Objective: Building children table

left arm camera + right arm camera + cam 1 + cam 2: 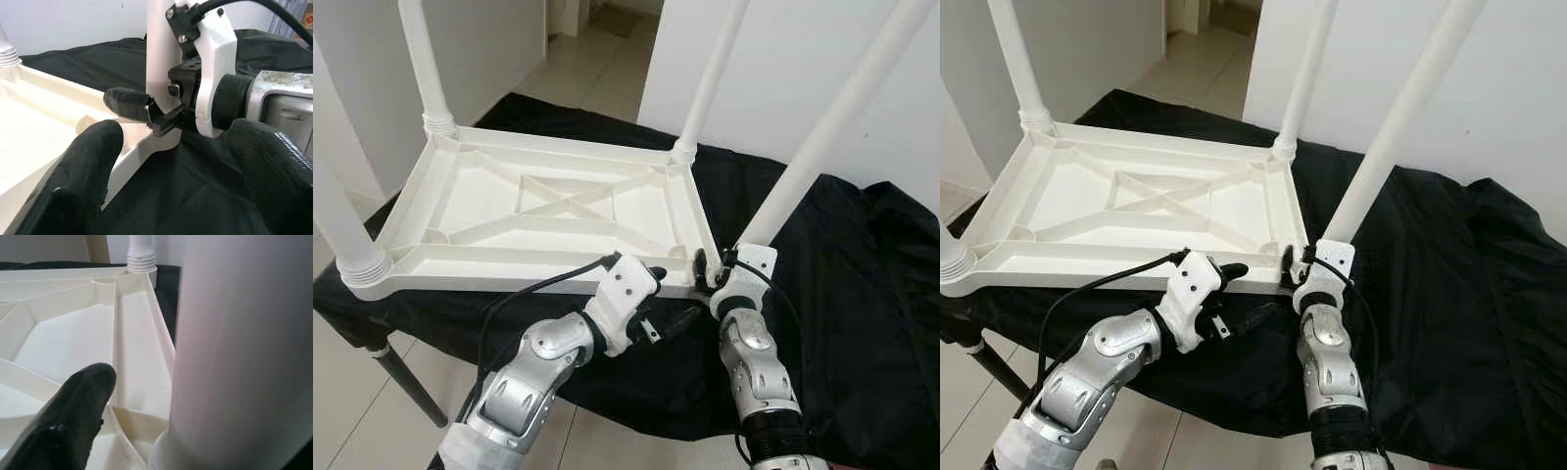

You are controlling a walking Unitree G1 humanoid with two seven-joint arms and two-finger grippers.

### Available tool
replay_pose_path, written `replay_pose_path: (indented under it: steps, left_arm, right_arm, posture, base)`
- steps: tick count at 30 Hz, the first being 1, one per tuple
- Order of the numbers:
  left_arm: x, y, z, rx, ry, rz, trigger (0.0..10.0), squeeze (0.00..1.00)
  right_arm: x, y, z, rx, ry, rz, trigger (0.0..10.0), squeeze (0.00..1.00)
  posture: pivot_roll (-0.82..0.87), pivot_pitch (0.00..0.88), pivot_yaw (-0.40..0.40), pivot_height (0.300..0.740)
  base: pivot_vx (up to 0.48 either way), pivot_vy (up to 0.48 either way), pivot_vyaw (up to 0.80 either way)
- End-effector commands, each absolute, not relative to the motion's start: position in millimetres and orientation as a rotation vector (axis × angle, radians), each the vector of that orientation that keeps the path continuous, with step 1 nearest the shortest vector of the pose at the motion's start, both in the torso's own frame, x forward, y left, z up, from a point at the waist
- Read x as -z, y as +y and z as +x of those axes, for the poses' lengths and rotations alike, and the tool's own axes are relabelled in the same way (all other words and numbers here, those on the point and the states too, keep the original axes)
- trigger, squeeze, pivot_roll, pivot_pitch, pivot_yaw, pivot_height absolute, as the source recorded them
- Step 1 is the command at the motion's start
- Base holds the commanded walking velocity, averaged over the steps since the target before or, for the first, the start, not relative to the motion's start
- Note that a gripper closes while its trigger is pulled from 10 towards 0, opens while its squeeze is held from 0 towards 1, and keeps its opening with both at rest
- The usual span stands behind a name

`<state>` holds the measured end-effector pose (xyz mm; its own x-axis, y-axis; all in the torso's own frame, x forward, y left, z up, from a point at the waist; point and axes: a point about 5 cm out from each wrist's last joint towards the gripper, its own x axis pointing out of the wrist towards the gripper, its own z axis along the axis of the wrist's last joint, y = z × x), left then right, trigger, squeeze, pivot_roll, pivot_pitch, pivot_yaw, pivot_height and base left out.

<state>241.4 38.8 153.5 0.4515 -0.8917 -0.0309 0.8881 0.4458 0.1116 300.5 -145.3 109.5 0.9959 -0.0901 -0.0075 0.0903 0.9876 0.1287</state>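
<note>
A white plastic children's table (548, 211) lies upside down on a black cloth. Three white legs stand in its corners: far left (423, 59), far right (710, 78), near left (337, 225). A fourth leg (822, 137) leans to the right at the near right corner. My right gripper (710, 272) is open at this leg's lower end, just above the corner socket. One of its fingers (124, 104) stands clear of the leg (159, 58). Left of it, my left gripper (671, 296) is open at the table's near rim, with its fingers (83, 181) pointing at the right gripper.
The black cloth (862, 294) covers a low stand with a dark metal leg (411, 387) at the near left. Tiled floor (587, 69) lies behind, between white walls (803, 59). The cloth is bunched at the right.
</note>
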Motion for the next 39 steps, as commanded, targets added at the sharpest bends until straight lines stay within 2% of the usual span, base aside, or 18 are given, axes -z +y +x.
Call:
replay_pose_path:
  steps: [1,2,3,4,5,15,27,28,31,32,39]
  left_arm:
    - [-154,37,242,1.068,-0.036,0.12,10.0,0.0]
    - [-154,37,242,1.068,-0.036,0.12,10.0,0.0]
    - [-154,37,242,1.07,-0.036,0.12,10.0,0.0]
    - [-154,37,242,1.07,-0.036,0.12,10.0,0.0]
    - [-154,37,241,1.071,-0.035,0.119,10.0,0.0]
    - [-155,35,243,1.083,-0.037,0.118,10.0,0.0]
    - [-156,36,244,1.084,-0.041,0.123,10.0,0.0]
    - [-156,36,244,1.083,-0.042,0.124,10.0,0.0]
    - [-156,36,244,1.083,-0.042,0.124,10.0,0.0]
    - [-157,36,244,1.081,-0.043,0.125,10.0,0.0]
    - [-158,39,245,1.067,-0.045,0.13,10.0,0.0]
  right_arm:
    - [-115,-158,293,-0.003,-0.053,0.127,10.0,1.0]
    - [-115,-158,293,-0.003,-0.053,0.127,10.0,1.0]
    - [-116,-164,291,-0.026,-0.061,0.117,10.0,0.77]
    - [-116,-164,291,-0.026,-0.061,0.117,10.0,0.77]
    - [-116,-169,289,-0.044,-0.066,0.106,10.0,0.0]
    - [-121,-194,293,-0.29,-0.09,-0.048,10.0,0.0]
    - [-121,-200,313,-0.491,-0.043,-0.096,10.0,0.0]
    - [-118,-198,316,-0.508,-0.026,-0.101,6.2,0.0]
    - [-118,-198,316,-0.508,-0.026,-0.101,6.2,0.0]
    - [-115,-198,320,-0.521,-0.005,-0.115,0.0,0.0]
    - [-111,-200,324,-0.534,0.02,-0.118,0.0,0.0]
  posture:
    - [0.05,0.0,-0.153,0.74]
    - [0.05,0.0,-0.153,0.74]
    - [0.04,0.0,-0.152,0.74]
    - [0.04,0.0,-0.152,0.74]
    - [0.04,0.0,-0.15,0.74]
    - [0.03,0.0,-0.138,0.74]
    - [0.05,0.0,-0.134,0.74]
    - [0.05,0.0,-0.134,0.74]
    - [0.05,0.0,-0.134,0.74]
    - [0.06,0.0,-0.137,0.74]
    - [0.07,0.0,-0.143,0.74]
  base:
    - [0.0,0.0,0.0]
    - [0.0,0.0,0.0]
    - [0.0,0.0,0.0]
    - [0.0,0.0,0.0]
    - [0.0,0.0,0.0]
    - [0.0,0.0,0.0]
    - [0.0,0.0,0.0]
    - [0.0,0.0,0.0]
    - [0.0,0.0,0.0]
    - [0.0,0.0,0.0]
    - [0.0,0.0,0.0]
